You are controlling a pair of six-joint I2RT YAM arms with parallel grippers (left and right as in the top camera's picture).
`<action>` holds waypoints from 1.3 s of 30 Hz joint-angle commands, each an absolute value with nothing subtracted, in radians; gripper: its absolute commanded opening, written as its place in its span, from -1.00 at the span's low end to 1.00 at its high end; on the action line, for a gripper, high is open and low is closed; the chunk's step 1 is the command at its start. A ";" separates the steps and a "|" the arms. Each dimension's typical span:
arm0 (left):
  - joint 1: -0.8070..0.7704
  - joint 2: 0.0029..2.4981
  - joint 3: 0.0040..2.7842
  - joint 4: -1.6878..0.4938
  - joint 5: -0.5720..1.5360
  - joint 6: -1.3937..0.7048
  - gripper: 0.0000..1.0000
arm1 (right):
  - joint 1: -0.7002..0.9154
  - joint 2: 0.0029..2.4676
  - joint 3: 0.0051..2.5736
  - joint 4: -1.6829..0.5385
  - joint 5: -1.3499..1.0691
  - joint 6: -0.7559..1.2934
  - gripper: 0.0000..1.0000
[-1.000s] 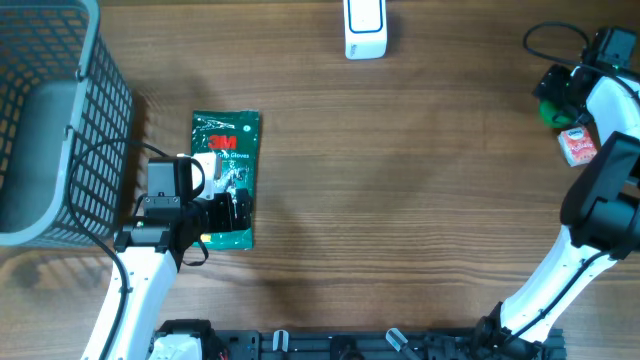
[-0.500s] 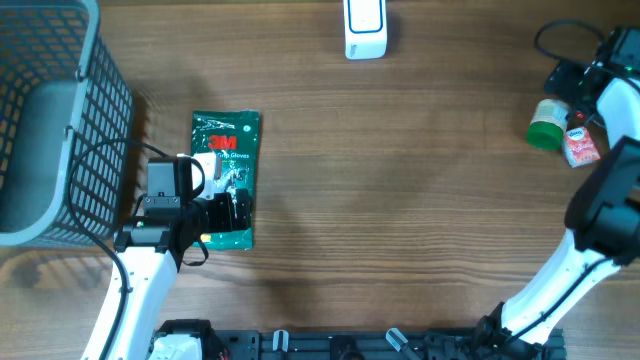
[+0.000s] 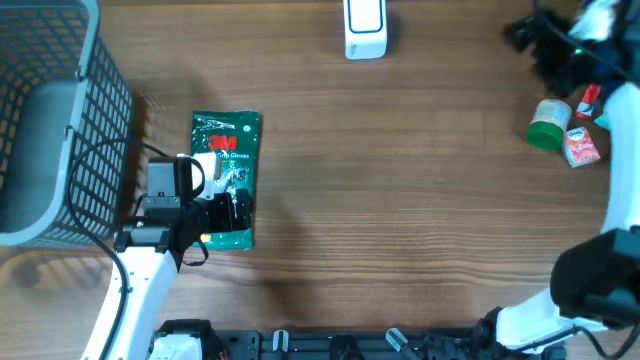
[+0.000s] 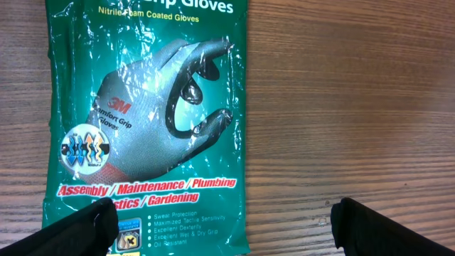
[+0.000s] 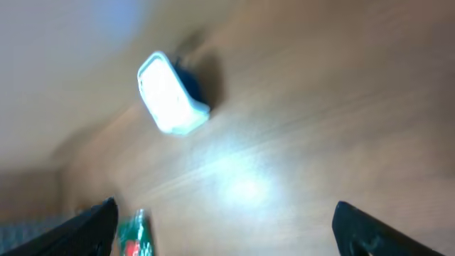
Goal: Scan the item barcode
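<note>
A green 3M gloves package (image 3: 226,160) lies flat on the wooden table at the left, printed face up, with no barcode showing. My left gripper (image 3: 218,213) hovers open over its near end. In the left wrist view the package (image 4: 146,121) fills the left half, and the gripper (image 4: 227,231) has one finger over the package's corner and the other over bare wood. The white scanner (image 3: 364,28) stands at the back edge. My right gripper (image 3: 532,40), blurred, is open at the back right and holds nothing. Its view shows the scanner (image 5: 170,96) and the far package (image 5: 131,238).
A grey wire basket (image 3: 60,120) stands at the far left, close to the left arm. A green-capped container (image 3: 548,125) and a small red-and-white packet (image 3: 580,148) lie on the table at the right, below the right gripper.
The right gripper opened, left the green-capped container lying on the table and swung toward the back edge. The left arm and the gloves package have not moved.
</note>
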State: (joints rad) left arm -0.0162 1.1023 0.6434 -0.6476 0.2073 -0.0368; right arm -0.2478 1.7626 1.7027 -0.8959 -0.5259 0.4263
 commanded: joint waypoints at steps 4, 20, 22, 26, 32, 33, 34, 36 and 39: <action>-0.008 1.102 0.643 -0.645 0.209 -0.046 1.00 | -0.073 1.781 1.652 -1.054 -0.464 0.445 1.00; -0.008 1.102 0.643 -0.610 0.254 -0.043 1.00 | 0.109 1.781 1.276 -1.038 -0.336 0.482 1.00; -0.008 1.102 0.643 -0.546 0.319 -0.051 1.00 | 0.109 1.781 1.236 -1.010 -0.366 0.482 1.00; -0.008 1.106 0.643 -0.405 0.344 -0.179 1.00 | 0.109 1.781 1.179 -0.969 -0.394 0.481 0.99; -0.008 1.269 0.643 -0.302 -0.012 -0.298 1.00 | 0.109 1.781 1.176 -0.968 -0.393 0.471 1.00; -0.008 1.319 0.643 -0.265 -0.041 -0.297 1.00 | 0.109 1.781 1.176 -0.965 -0.394 0.472 0.99; -0.008 1.369 0.643 -0.231 -0.057 -0.297 1.00 | 0.109 1.781 1.176 -0.962 -0.394 0.474 0.99; -0.008 1.468 0.643 -0.161 -0.075 -0.297 1.00 | 0.109 1.781 1.176 -0.961 -0.394 0.474 0.99; 0.006 1.578 0.643 -0.096 -0.204 -0.363 1.00 | 0.109 1.781 1.176 -0.962 -0.394 0.474 1.00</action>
State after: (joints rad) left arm -0.0132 1.4883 0.6426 -0.1356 -0.0448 -0.2840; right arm 0.1070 1.7699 1.1805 -0.9634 -0.3786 0.4713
